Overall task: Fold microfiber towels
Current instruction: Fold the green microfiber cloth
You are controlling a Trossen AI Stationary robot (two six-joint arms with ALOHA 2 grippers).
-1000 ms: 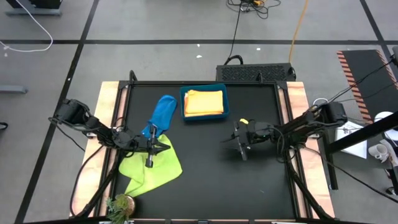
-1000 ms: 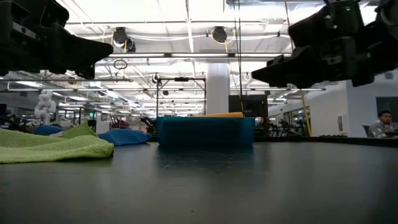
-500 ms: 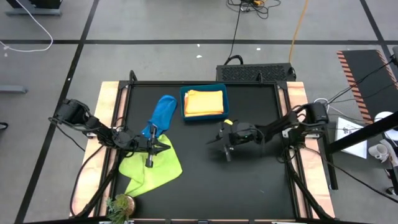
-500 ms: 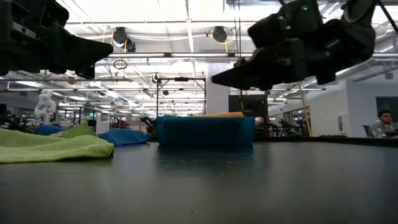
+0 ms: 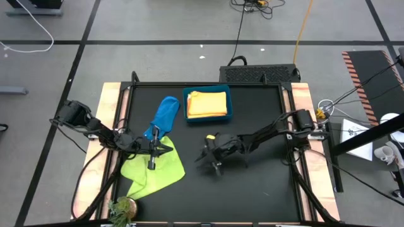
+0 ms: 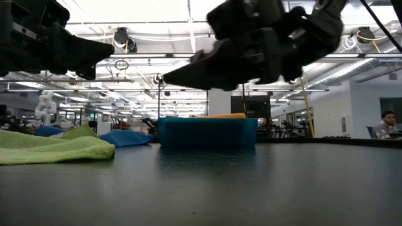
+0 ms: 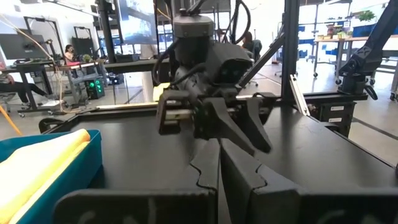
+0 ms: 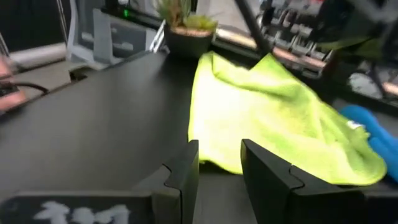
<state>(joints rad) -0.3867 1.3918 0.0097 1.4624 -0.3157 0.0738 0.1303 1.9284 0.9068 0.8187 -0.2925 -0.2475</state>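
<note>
The black counter (image 5: 252, 189) has much free surface in the lower right part of the high view; nothing lies there. At the upper centre, near the far edge, the teal bin (image 5: 207, 104) stands with the yellow and orange towels (image 5: 206, 103) folded inside it. The blue towel (image 5: 165, 115) lies just left of the bin, long and crumpled, and its lower end reaches the lime green towel (image 5: 153, 169), which is spread in the lower left and comes close to the near edge of the counter. A small potted plant (image 5: 121, 208) stands at the lower left corner, just beside this green towel.

The left gripper (image 5: 152, 150) hangs over the place where the blue and green towels meet, with its jaws closed; they hold nothing that I can see. The right gripper (image 5: 211, 157) is over the bare middle of the counter, right of the green towel and below the bin. Its jaws stand a little apart and are empty, and in the right wrist view the green towel (image 8: 273, 118) lies ahead of its fingers (image 8: 186, 165).

Compared with one second ago, the right arm has reached further to the left, from the right half of the counter to its centre. The left arm and all towels have not moved.
</note>
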